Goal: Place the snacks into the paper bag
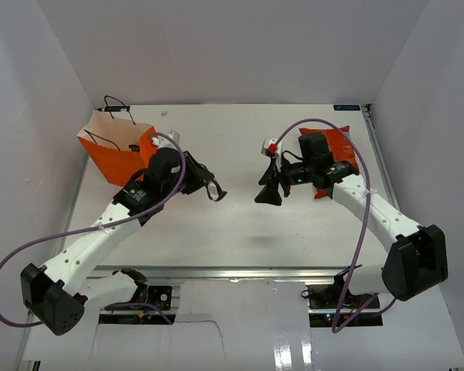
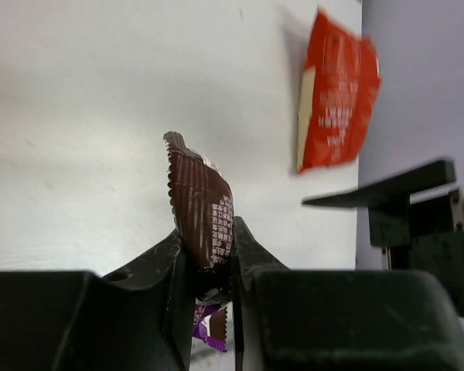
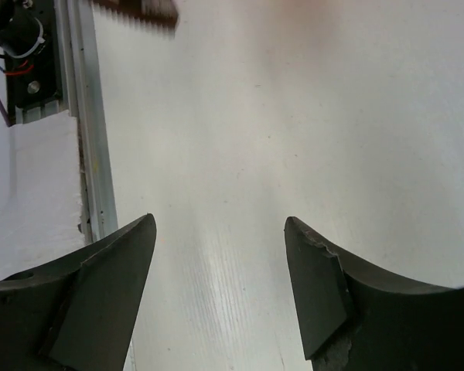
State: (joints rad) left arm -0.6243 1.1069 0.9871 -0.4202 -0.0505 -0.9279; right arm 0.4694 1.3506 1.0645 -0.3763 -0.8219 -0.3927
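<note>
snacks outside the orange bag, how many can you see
2: a brown wrapper pinched in the left claw, and a red crisp packet on the table, partly under the right arm. Others may be hidden inside the bag.

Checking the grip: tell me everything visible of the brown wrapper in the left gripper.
The brown wrapper is a small, glossy, foil-like packet with white print and a serrated top edge. It stands upright above the table, pinched at its lower part between the fingers of the left gripper. A purple end shows beneath them.
</note>
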